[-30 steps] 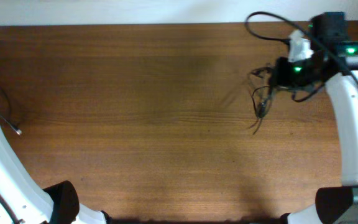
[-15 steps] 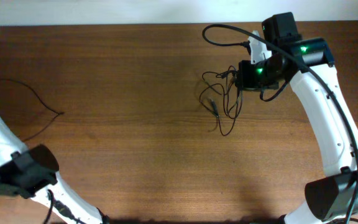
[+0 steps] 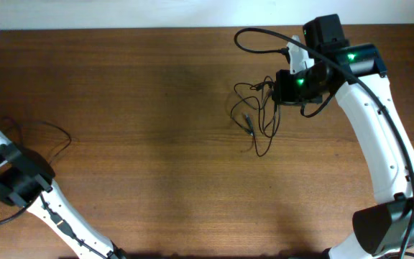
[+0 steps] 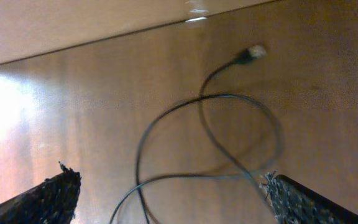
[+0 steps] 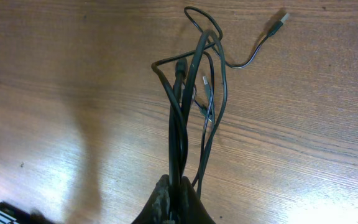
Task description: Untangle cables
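Observation:
A tangle of thin black cables [image 3: 259, 119] hangs above the wooden table right of centre. My right gripper [image 3: 277, 88] is at its upper right edge. In the right wrist view that gripper [image 5: 178, 198] is shut on a few strands of the tangle [image 5: 191, 93], and one plug [image 5: 283, 18] trails off to the far right. A single loose cable [image 3: 67, 134] lies curled at the far left. In the left wrist view it forms a loop [image 4: 229, 134] ending in a small plug [image 4: 253, 52]. My left gripper [image 4: 173, 190] hangs wide open over the loop, holding nothing.
The table's far edge meets a pale wall [image 3: 157, 14]. The right arm's own thick black cable [image 3: 254, 39] arcs over the table behind the tangle. The left arm [image 3: 20, 180] stretches across the table's left front corner.
My right arm carried the tangle leftward, then stayed still. My left gripper has opened, and the single strand it pulled aside now lies curled on the table.

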